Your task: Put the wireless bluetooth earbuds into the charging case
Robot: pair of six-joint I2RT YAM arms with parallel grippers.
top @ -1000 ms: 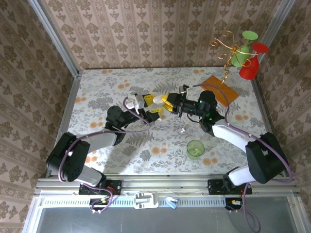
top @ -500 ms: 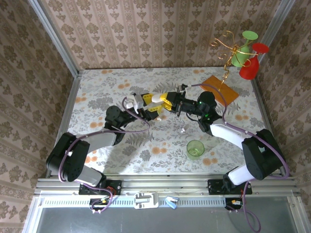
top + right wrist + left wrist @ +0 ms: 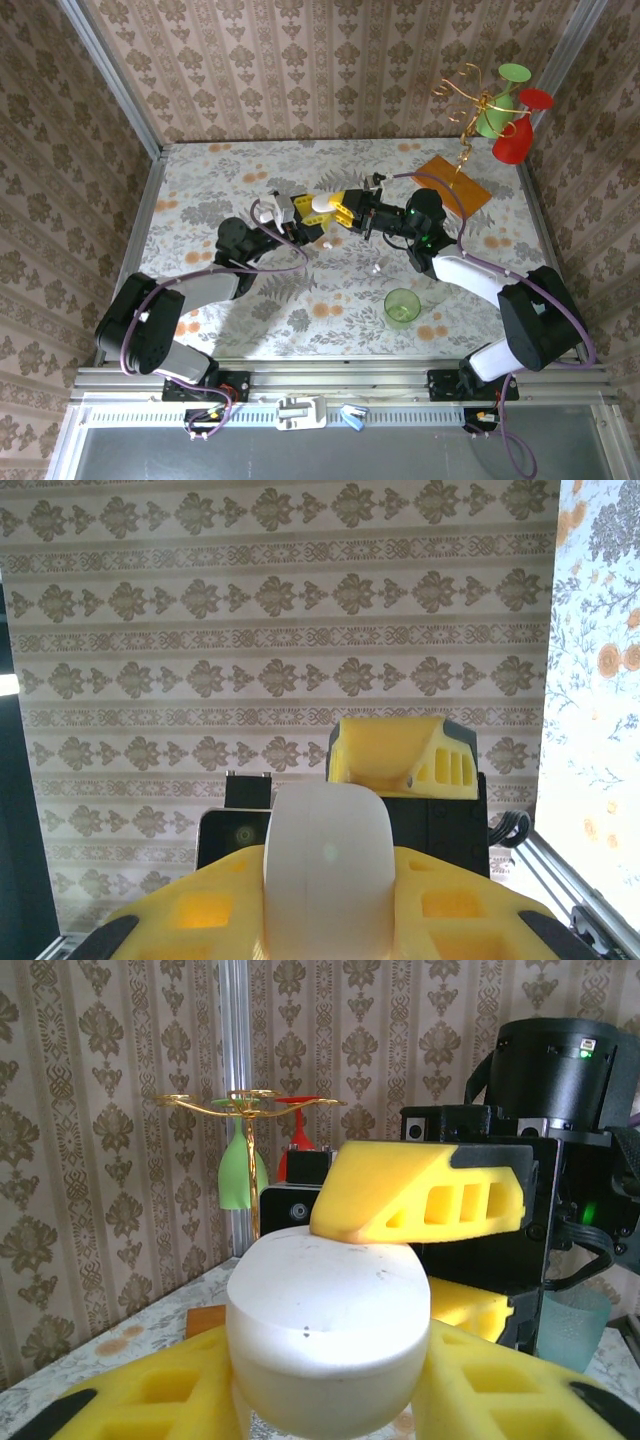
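Floral tabletop [image 3: 200, 180] below, white charging case [image 3: 330, 1320] clamped by left end effector [image 3: 325, 1390] and right end effector [image 3: 325, 905] alike

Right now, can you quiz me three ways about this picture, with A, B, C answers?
1. Where is the green cup?
A on the table
B on the orange mat
C in a tool

2. What colour is the case?
A blue
B white
C red

3. What is happening to the case?
A lying on the table
B inside the cup
C held up between two tools

Answers:
1 A, it stands on the flowery table.
2 B, both wrist views show it white.
3 C, the left tool and right tool both clamp it off the table.
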